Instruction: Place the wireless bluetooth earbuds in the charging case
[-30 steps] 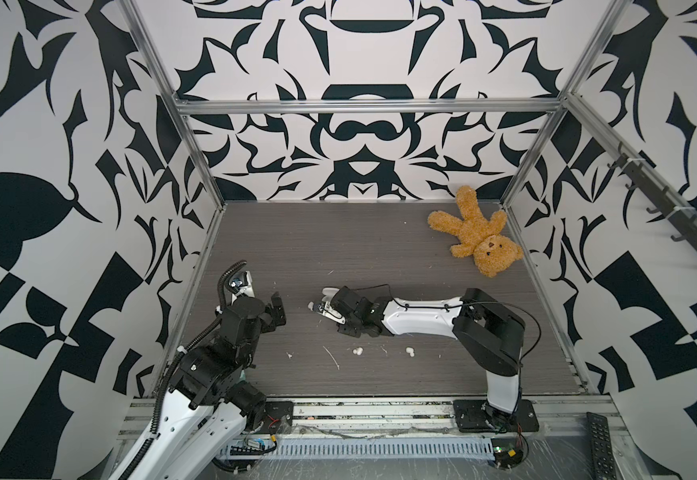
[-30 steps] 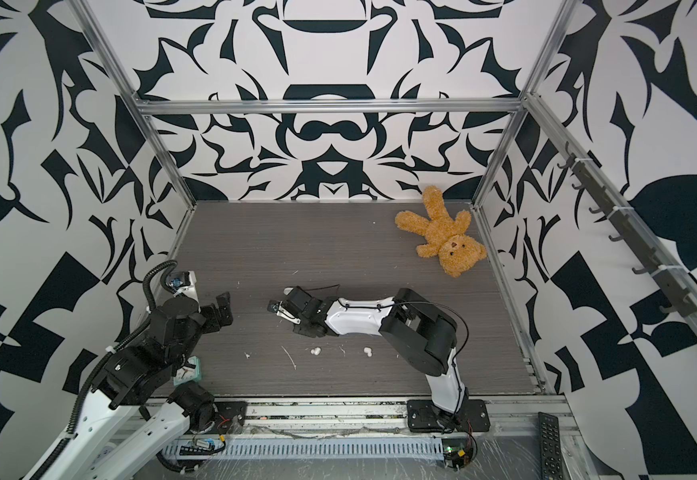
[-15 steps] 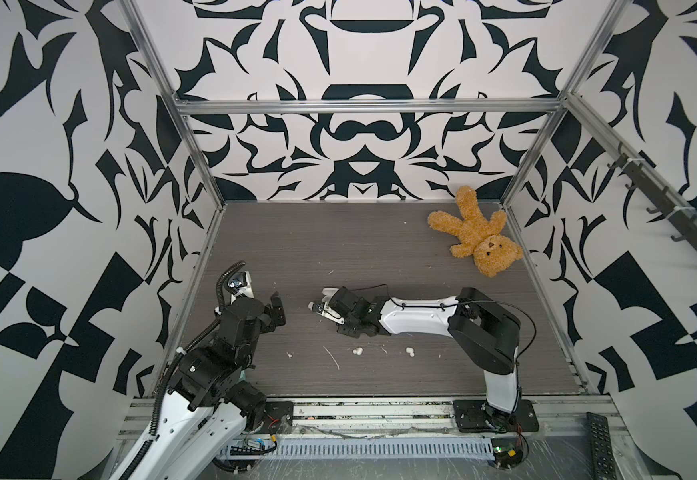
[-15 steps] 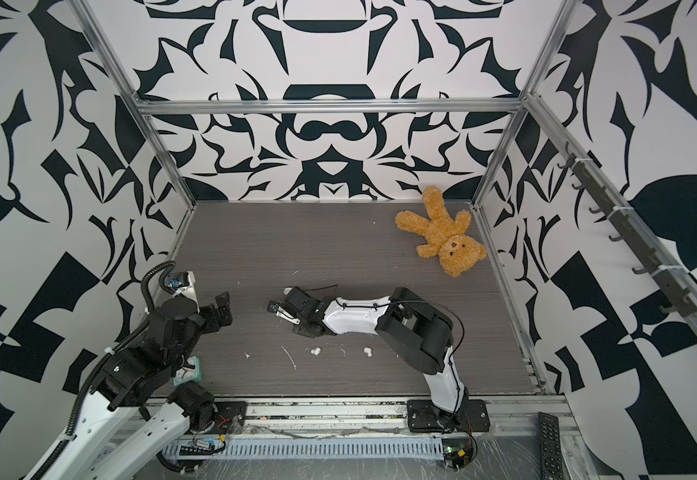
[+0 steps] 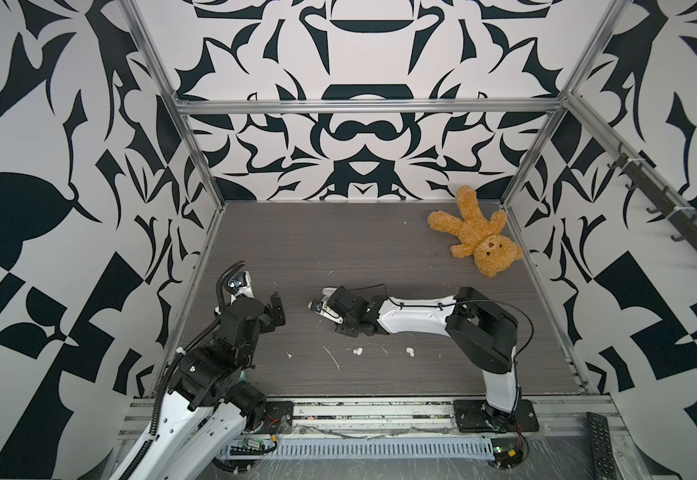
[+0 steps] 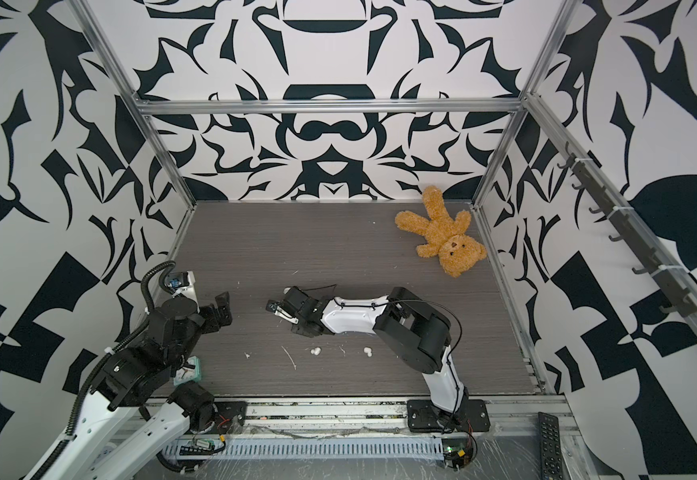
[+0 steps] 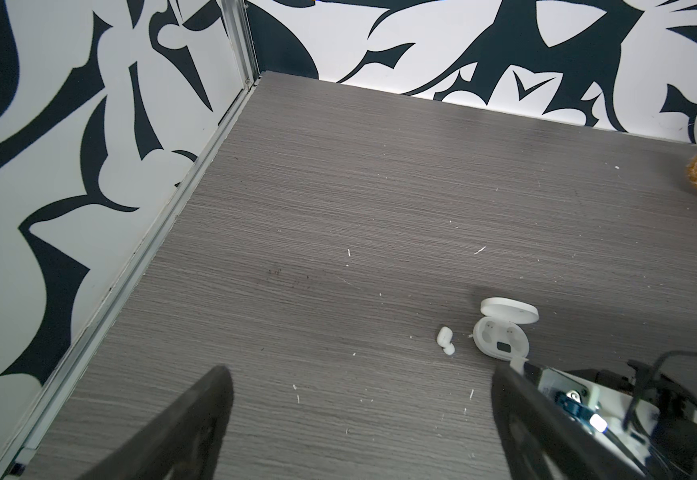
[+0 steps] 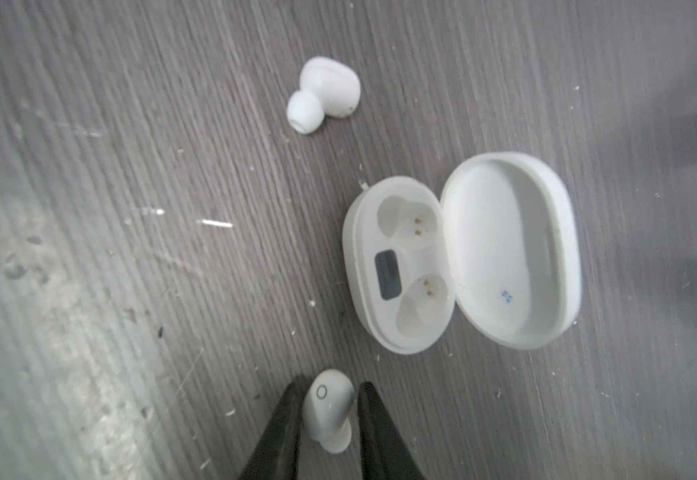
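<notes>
The grey counter (image 5: 338, 249) lies mostly bare toward its far edge, boxed by black-and-white walls on three sides, with only a teddy bear (image 5: 475, 232) in the far right corner; the left fingers (image 7: 180, 428) hang wide apart by the left edge. Near the middle the right fingers (image 8: 280, 428) are pinched on one earbud (image 8: 326, 411), just beside the open charging case (image 8: 363, 266); a second earbud (image 8: 326, 91) lies near the case; two more earbuds (image 5: 357, 351) sit toward the front edge.
</notes>
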`<state>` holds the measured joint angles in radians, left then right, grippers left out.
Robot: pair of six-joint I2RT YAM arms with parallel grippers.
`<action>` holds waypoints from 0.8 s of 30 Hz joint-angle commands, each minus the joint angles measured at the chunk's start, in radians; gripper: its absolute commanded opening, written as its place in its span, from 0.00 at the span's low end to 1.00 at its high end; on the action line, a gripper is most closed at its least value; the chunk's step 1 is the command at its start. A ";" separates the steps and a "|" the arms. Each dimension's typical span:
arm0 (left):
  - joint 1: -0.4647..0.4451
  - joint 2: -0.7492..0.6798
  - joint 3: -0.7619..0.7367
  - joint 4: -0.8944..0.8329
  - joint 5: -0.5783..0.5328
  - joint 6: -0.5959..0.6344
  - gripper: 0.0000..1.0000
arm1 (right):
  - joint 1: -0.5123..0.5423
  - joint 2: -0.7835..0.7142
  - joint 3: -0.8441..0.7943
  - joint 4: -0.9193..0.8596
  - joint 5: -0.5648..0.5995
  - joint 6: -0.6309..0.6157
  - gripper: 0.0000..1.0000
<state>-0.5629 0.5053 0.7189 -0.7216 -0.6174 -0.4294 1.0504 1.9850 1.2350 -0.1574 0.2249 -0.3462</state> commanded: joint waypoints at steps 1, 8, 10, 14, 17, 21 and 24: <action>0.004 0.000 -0.008 0.003 -0.018 -0.006 0.99 | -0.003 0.013 0.031 -0.041 0.007 0.010 0.27; 0.004 0.002 -0.008 0.003 -0.016 -0.007 0.99 | -0.003 0.016 0.046 -0.096 0.008 0.014 0.24; 0.004 0.004 -0.008 0.001 -0.015 -0.006 0.99 | -0.003 0.014 0.045 -0.112 0.010 0.016 0.23; 0.004 0.002 -0.009 0.001 -0.015 -0.007 0.99 | -0.004 0.006 0.044 -0.137 -0.002 0.030 0.21; 0.004 0.002 -0.008 0.002 -0.015 -0.006 0.99 | -0.004 -0.005 0.041 -0.144 -0.020 0.047 0.19; 0.004 0.002 -0.009 0.001 -0.015 -0.006 0.99 | -0.004 -0.025 0.043 -0.150 -0.039 0.073 0.19; 0.004 0.002 -0.009 0.002 -0.015 -0.006 0.99 | -0.005 -0.038 0.041 -0.152 -0.068 0.087 0.19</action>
<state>-0.5629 0.5072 0.7189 -0.7216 -0.6174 -0.4294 1.0489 1.9881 1.2709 -0.2398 0.2028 -0.2966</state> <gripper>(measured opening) 0.992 0.191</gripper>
